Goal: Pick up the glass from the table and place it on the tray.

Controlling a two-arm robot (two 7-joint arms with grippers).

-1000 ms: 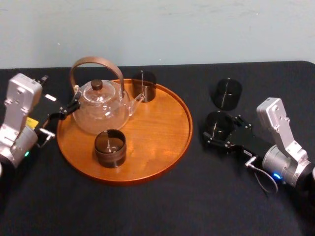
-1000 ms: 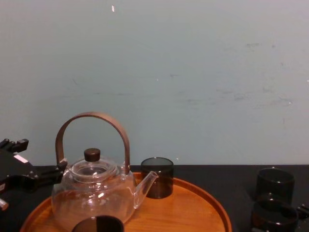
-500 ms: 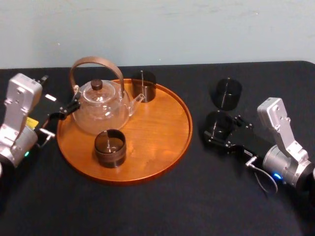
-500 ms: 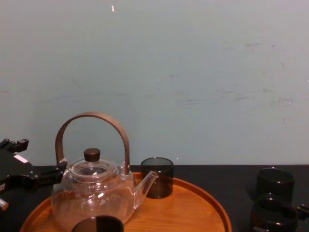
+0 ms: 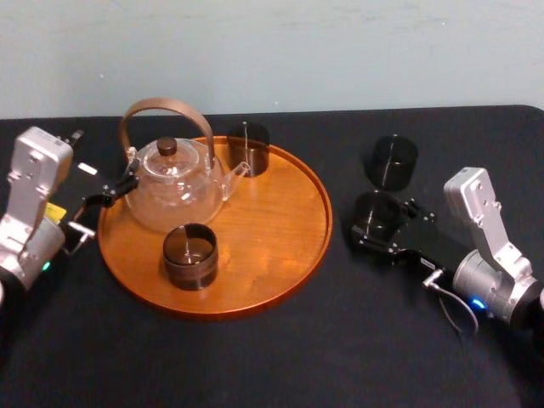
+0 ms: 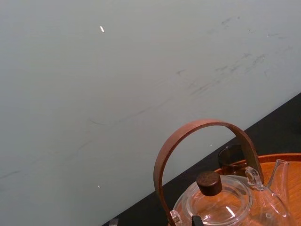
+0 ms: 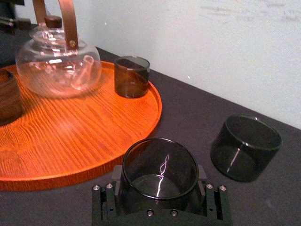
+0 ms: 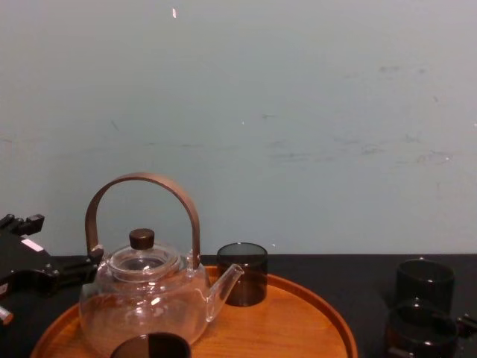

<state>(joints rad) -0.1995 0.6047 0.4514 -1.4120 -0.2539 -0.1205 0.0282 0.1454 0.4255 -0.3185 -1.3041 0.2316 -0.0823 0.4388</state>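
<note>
A dark smoked glass (image 5: 378,214) stands on the black table (image 5: 297,357), to the right of the round orange-brown tray (image 5: 280,229). My right gripper (image 5: 380,223) is shut on the glass, one finger on each side of it. In the right wrist view the glass (image 7: 159,172) sits upright between the fingers of that gripper (image 7: 160,188), just outside the tray's rim (image 7: 141,122). In the chest view it is at the lower right (image 8: 417,332). My left gripper (image 5: 110,191) is parked at the tray's left edge, beside the teapot.
A second dark glass (image 5: 395,160) stands on the table just behind the held one. On the tray are a glass teapot (image 5: 174,183) with a brown hoop handle, a dark glass (image 5: 248,149) at the back and another in front. The tray's front right is bare.
</note>
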